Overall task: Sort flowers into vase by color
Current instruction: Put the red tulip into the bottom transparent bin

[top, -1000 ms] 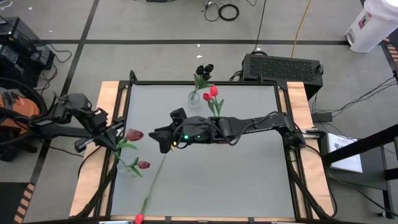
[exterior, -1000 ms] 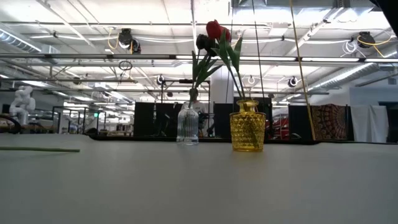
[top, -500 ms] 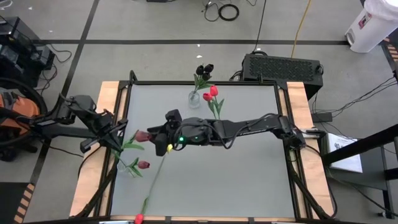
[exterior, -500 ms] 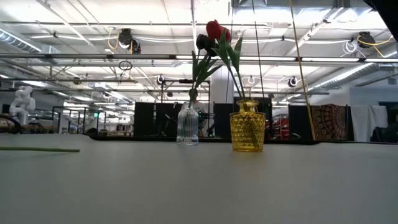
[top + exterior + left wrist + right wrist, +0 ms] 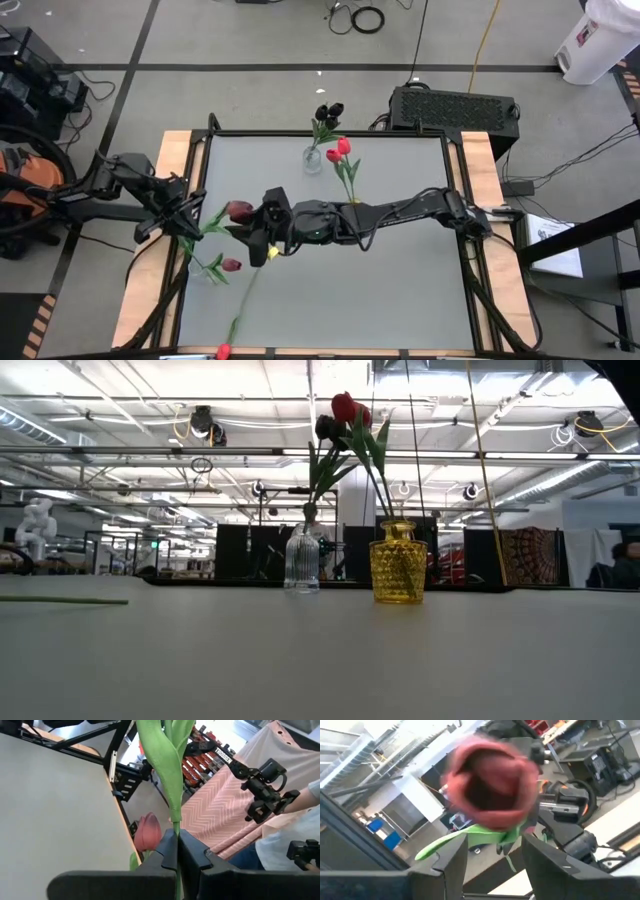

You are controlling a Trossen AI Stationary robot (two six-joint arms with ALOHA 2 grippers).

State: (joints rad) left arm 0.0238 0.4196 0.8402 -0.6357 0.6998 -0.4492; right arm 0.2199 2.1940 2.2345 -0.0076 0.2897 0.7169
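A dark maroon flower (image 5: 240, 211) hangs over the table's left part, with my left gripper (image 5: 194, 221) shut on its green stem. My right gripper (image 5: 250, 230) stands open at the flower's head end. In the right wrist view the head (image 5: 490, 785) fills the space just past the fingertips (image 5: 452, 857), with a green leaf (image 5: 470, 840) between them; whether they touch it, I cannot tell. A clear vase (image 5: 302, 558) holds black flowers (image 5: 328, 112). A yellow vase (image 5: 397, 563) holds red flowers (image 5: 339, 150). My left gripper pinches the flower's green stem (image 5: 175, 822) between its two fingers (image 5: 162, 847), a short way below the head, by the leaves. The fingers come about level from the table's left. The flower is clear of the table, its head toward the right gripper.
Another maroon flower (image 5: 230, 265) stands in a clear vase at the table's left edge. A red flower (image 5: 222, 351) with a long stem (image 5: 246, 290) lies toward the near edge. A person in a pale shirt (image 5: 235, 815) stands beyond the table's left side.
My left gripper has turned and swung the flower's head toward the table's right. My right gripper has reached toward the table's left and rolled, so the head now sits at its fingertips. Neither gripper has opened or shut.
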